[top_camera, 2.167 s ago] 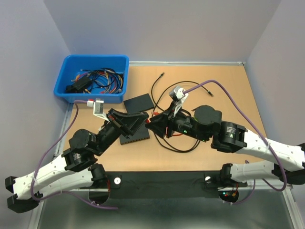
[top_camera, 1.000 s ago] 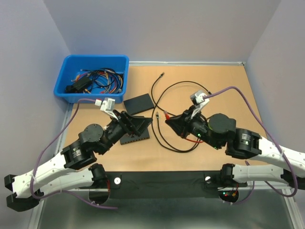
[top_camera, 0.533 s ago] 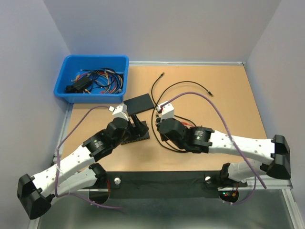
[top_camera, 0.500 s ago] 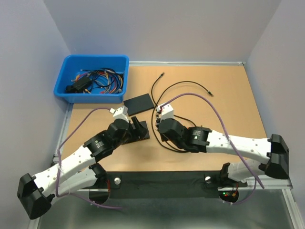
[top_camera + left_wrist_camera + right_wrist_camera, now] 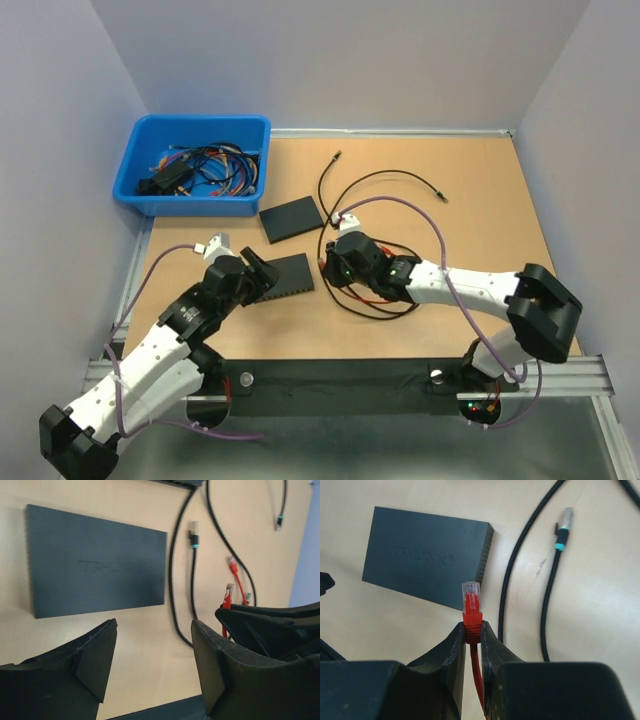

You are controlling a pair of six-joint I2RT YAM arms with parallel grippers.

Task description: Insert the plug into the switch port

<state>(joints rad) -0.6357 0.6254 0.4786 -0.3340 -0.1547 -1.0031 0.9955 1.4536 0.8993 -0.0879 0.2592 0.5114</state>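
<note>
The right gripper [image 5: 471,629] is clenched on the red plug [image 5: 471,605], whose clear tip juts past the fingertips. It sits just right of the ribbed black switch [image 5: 282,278], not touching it. The switch lies left of the middle of the bench [image 5: 480,230], in its near half. The left gripper [image 5: 154,630] hangs at the switch's left end, fingers spread with nothing between them. Behind the switch lies a flat black box [image 5: 425,562] with an embossed logo. A black cable [image 5: 520,570] runs along the box's right side. A blue bin [image 5: 180,203] of cables fills the far left corner.

plug [image 5: 471,611]: red, clear tip | switch [image 5: 420,560]: dark grey | cable [image 5: 171,580]: black | bin [image 5: 190,207]: blue | table [image 5: 480,190]: tan
</note>
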